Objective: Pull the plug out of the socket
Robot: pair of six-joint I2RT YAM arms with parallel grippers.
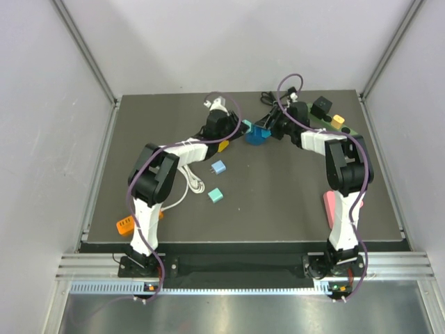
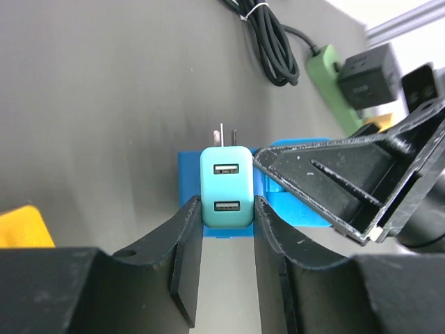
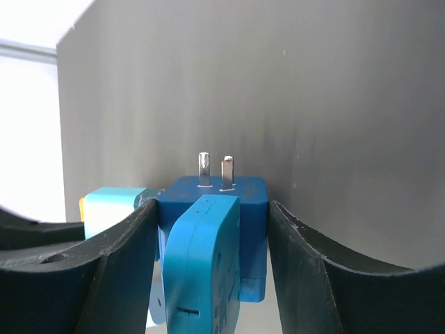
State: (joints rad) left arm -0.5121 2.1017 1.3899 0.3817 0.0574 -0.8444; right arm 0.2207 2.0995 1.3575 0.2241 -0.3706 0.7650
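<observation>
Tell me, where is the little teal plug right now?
The teal plug sits between the left gripper's fingers, at the far middle of the table in the top view, right against the blue block that the right gripper holds.

Both my arms reach to the far middle, elbows out to the sides, wrists nearly meeting. My left gripper [image 2: 227, 203] is clamped on a teal charger [image 2: 226, 182]; my right gripper [image 3: 212, 205], just right of it, is clamped on a blue adapter [image 3: 247, 191].
</observation>
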